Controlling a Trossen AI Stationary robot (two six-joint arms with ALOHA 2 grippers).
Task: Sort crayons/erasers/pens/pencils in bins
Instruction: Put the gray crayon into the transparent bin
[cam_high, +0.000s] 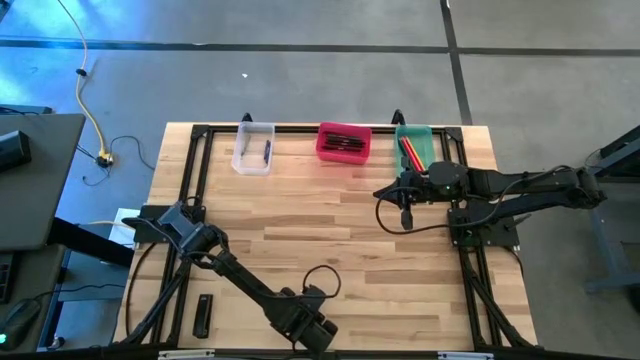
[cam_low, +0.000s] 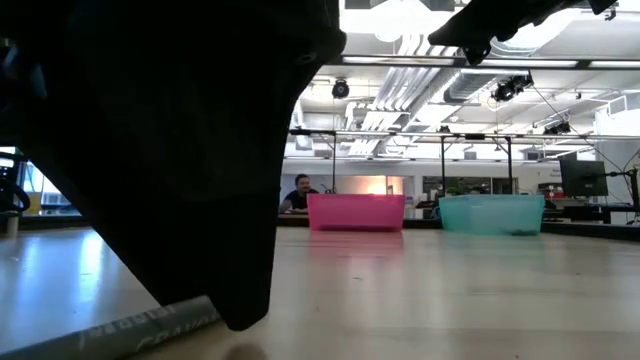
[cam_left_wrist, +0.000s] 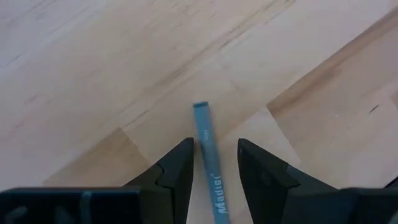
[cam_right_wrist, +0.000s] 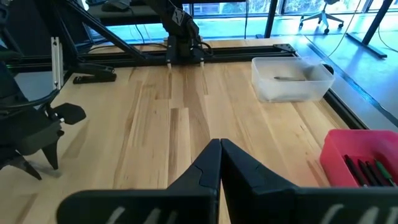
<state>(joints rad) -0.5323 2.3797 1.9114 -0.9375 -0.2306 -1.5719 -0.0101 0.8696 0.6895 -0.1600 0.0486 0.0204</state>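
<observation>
left gripper (cam_left_wrist: 213, 165) low at the table's near edge, fingers (cam_left_wrist: 177, 168) spread, a blue-grey crayon (cam_left_wrist: 208, 158) lying flat on the wood between them. slim, round stick with a squared-off end and pale lettering down its side; whether the pads touch it, hard to tell. same crayon in the low view (cam_low: 120, 330), grey with faint print, poking out from under the dark bulk of the gripper (cam_low: 235, 300).

right gripper (cam_right_wrist: 219, 163) over the far right part of the table (cam_high: 360, 240), near the green bin (cam_high: 415, 143), fingers pressed together on nothing.

three bins in a row along the far edge: clear bin (cam_high: 254, 147) with a dark blue stick (cam_high: 267, 150) and a pale grey one inside; pink-red bin (cam_high: 344, 142) holding several dark sticks (cam_high: 343, 141) laid side by side; green bin with red and orange sticks (cam_high: 409, 150) leaning along its length. in the right wrist view, dark and green sticks (cam_right_wrist: 367, 169) in the pink-red bin (cam_right_wrist: 357, 152), one thin stick visible in the clear bin (cam_right_wrist: 292, 79).

flat black bar (cam_high: 203, 315) lying by the near left corner.
</observation>
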